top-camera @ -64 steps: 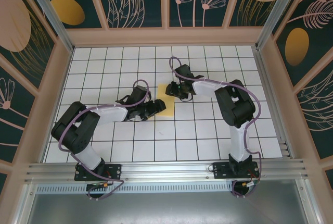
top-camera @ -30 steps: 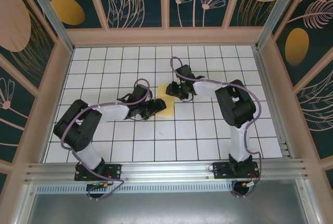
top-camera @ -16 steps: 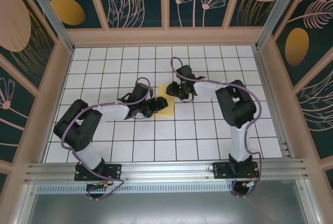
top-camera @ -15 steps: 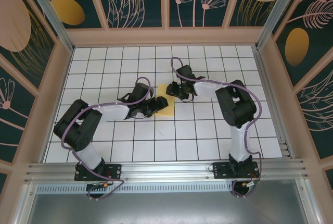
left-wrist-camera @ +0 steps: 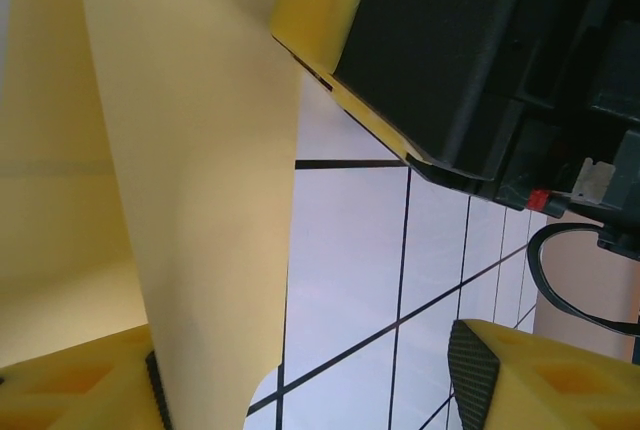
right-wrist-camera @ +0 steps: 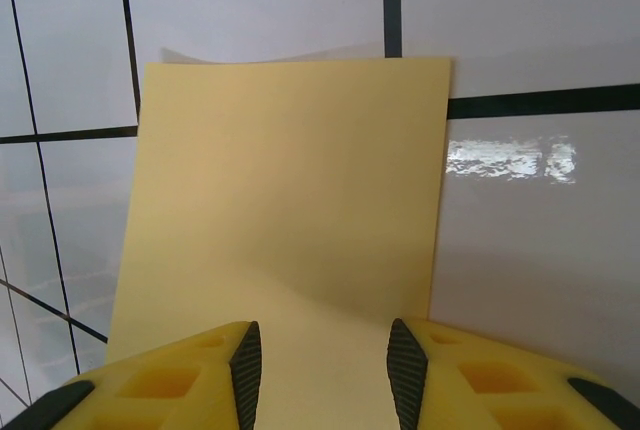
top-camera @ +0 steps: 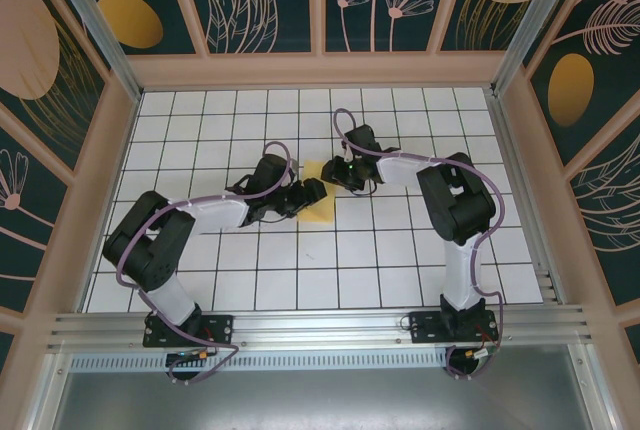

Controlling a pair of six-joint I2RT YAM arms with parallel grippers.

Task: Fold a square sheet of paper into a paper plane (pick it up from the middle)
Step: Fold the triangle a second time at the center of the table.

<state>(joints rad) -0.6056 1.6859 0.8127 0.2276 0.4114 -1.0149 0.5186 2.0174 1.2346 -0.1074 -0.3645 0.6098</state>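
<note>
On the white grid-tiled table (top-camera: 400, 250), the left gripper (top-camera: 310, 196) has its jaws spread wide, and a lifted flap of the square sheet of paper (top-camera: 322, 212) runs past one yellow finger (left-wrist-camera: 80, 380). Just beyond, the right gripper (top-camera: 336, 172) has its jaws partly spread astride the sheet, which lies flat between its pads.

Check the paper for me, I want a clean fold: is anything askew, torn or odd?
One flap of the paper stands lifted and curved beside the left gripper instead of lying flat, which fits a fold under way. The part at the right gripper lies flat on the table. No tear or crumple shows.
</note>
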